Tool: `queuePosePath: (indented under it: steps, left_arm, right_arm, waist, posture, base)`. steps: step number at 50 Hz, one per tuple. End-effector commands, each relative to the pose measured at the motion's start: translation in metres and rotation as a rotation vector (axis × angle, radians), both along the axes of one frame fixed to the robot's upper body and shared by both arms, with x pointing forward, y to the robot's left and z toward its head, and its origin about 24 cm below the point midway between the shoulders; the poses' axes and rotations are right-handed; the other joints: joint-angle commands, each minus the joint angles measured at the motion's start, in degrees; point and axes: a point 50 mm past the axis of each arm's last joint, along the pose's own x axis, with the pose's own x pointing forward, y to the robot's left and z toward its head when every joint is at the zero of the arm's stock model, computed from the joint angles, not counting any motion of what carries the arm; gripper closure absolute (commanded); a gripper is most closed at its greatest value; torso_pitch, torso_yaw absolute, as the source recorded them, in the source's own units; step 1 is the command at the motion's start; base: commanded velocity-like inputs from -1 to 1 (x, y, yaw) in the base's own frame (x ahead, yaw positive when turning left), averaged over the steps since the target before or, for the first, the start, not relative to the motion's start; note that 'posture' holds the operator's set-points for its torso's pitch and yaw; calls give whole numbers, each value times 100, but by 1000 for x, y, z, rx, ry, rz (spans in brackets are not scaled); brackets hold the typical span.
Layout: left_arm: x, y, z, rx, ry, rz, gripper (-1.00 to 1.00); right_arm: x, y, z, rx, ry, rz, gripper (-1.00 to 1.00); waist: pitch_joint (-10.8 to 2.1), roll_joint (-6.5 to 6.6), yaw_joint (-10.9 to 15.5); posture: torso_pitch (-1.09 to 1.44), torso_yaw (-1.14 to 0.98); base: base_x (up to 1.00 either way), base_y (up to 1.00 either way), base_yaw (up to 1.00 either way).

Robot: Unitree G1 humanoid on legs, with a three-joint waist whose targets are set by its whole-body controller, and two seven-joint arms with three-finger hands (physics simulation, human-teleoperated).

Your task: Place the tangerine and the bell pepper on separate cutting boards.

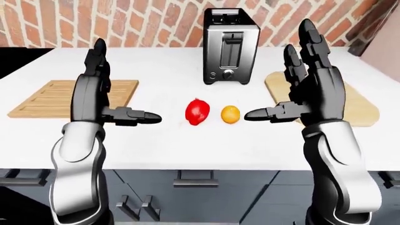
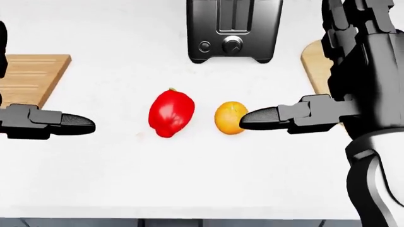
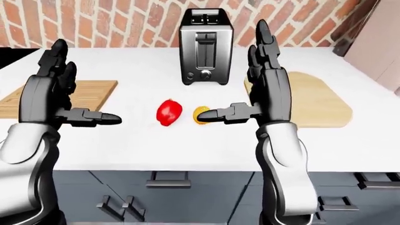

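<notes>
Only the eye views show both cutting boards [image 1: 75, 96] [image 3: 315, 101] whole
</notes>
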Motion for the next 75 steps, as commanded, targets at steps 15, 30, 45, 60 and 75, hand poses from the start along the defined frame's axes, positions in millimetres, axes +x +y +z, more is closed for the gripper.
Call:
queuePosePath:
  steps: [15,30,45,60,75]
  left_arm:
    - [-5,0,12,21,-83,7,-100]
    - [-4,2,14,27,-84,12,-100]
    - [-6,5,17,27,-87,14,-100]
    - [-4,4,13,25,-82,14,-100]
    - [-5,6,8,22,-76,17,-100]
  right_arm:
    - [-6,1,17,-2,-89,3,-100]
    - [-3,3,12,-32,-51,-6,-100]
    - [3,14,20,-203,-10,-3,-100]
    - [-6,19,12,-358,32,16,-100]
    - [2,32,2,-457,75,65,-100]
  waist:
    - [64,234,19]
    - [-162,-5,73]
    - [-196,12,34]
    - [-179,41,36]
    - [-182,86,10]
  posture:
    - [0,0]
    - [0,0]
    - [0,0]
    - [0,0]
    - [0,0]
  base:
    - [19,0,0]
    - [0,0,0]
    - [0,0,0]
    - [0,0,0]
    - [0,0,0]
